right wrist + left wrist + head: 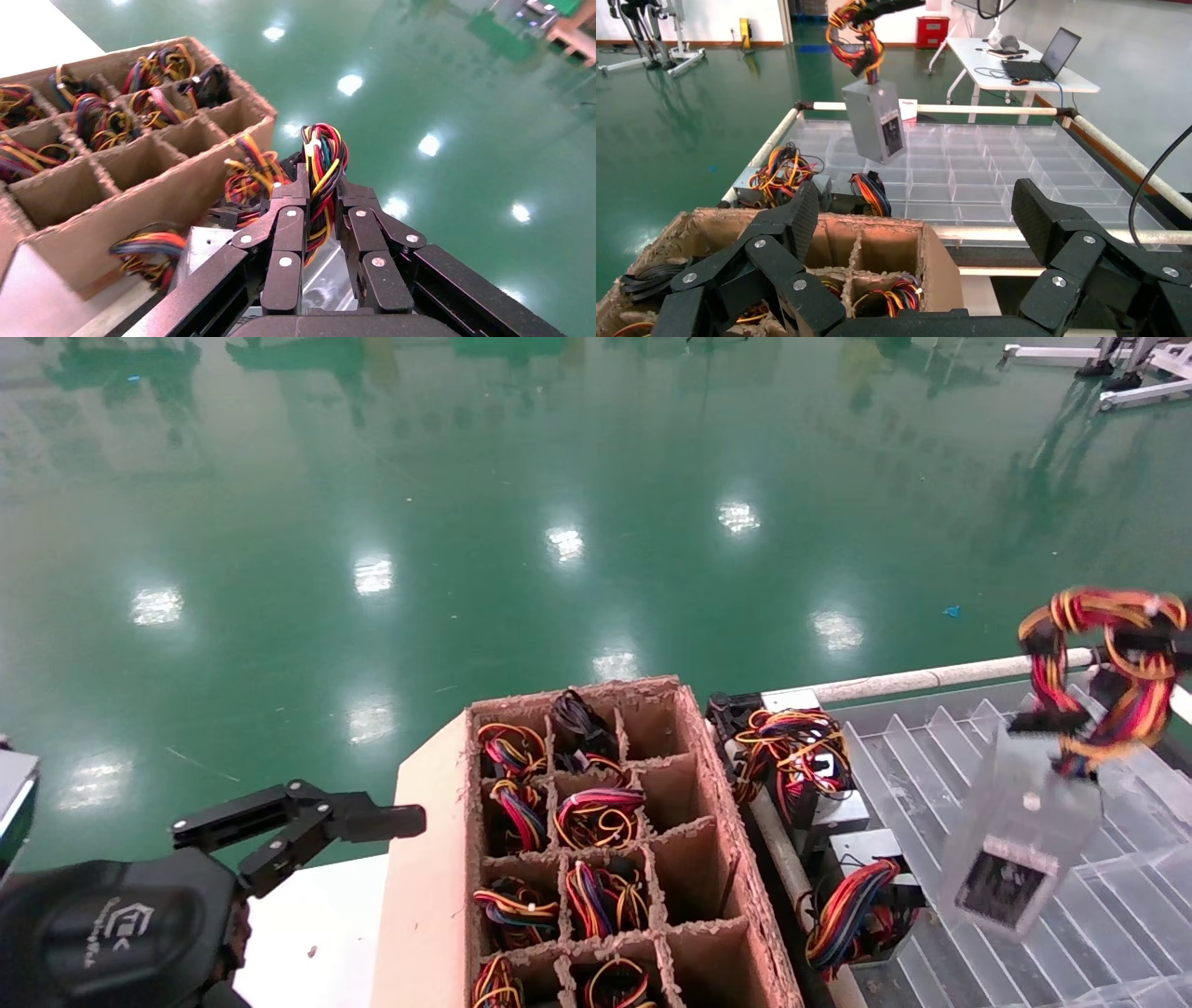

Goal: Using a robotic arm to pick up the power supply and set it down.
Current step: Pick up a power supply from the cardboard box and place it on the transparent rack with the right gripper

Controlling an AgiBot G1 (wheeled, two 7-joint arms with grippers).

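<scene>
The small silver-grey metal power supply [1020, 845] hangs tilted in the air above the clear plastic divider tray [941, 756], its black vented end face lowest. The right gripper [322, 184] has its fingers closed on its red, yellow, orange and black wire bundle [1113, 663]. The left gripper [912, 225] waits wide open beside the brown cardboard compartment box [694, 859].

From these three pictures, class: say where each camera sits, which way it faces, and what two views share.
Head: up high, facing forward and down on the cardboard crate; left gripper shows.
Left wrist: behind its open fingers, facing the clear tray.
Right wrist: behind the right gripper, shut on wires.
Shared: head and left wrist both show the hanging power supply.
</scene>
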